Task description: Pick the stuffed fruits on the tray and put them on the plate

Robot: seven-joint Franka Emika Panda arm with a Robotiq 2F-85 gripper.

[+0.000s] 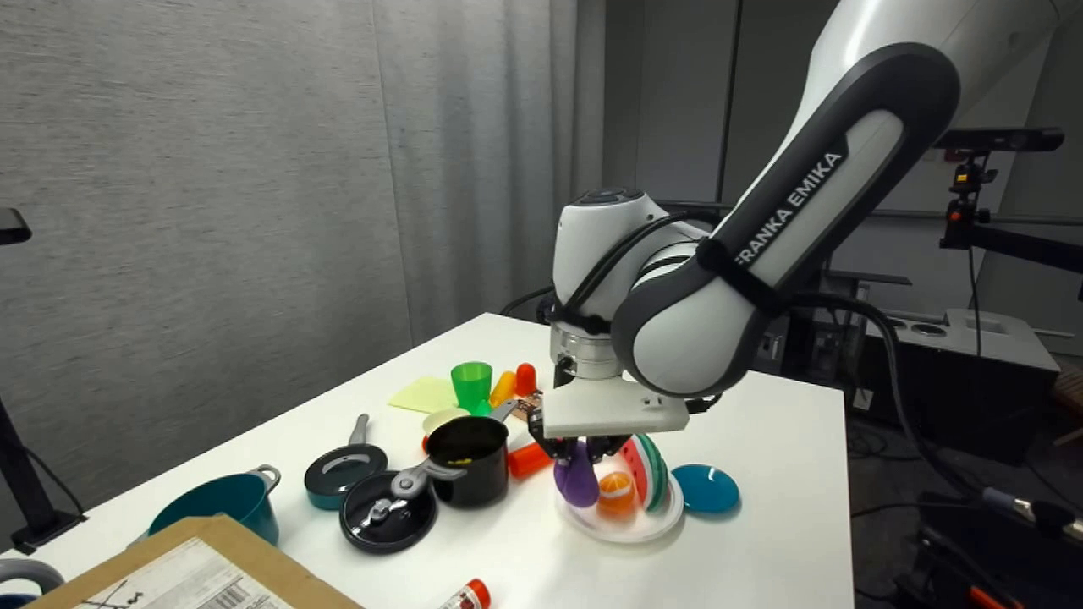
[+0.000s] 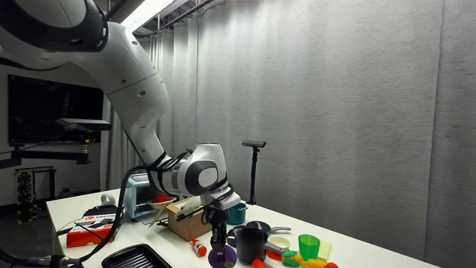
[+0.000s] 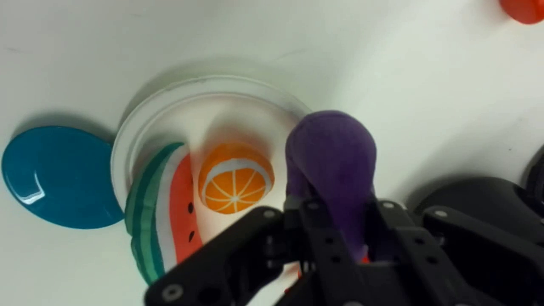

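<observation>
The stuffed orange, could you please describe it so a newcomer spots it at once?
On the white table, find the round white plate beside the blue dish. There, the stuffed orange lies next to the stuffed watermelon slice. Unlike that seeded slice, it has an orange face crossed by pale spokes.

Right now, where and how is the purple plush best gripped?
Probably the purple plush is best taken by its narrow end, from above, as the fingers have it: that end points up and fits between them, while the fat, rounded end hangs lowest, by the rim of the plate.
</observation>
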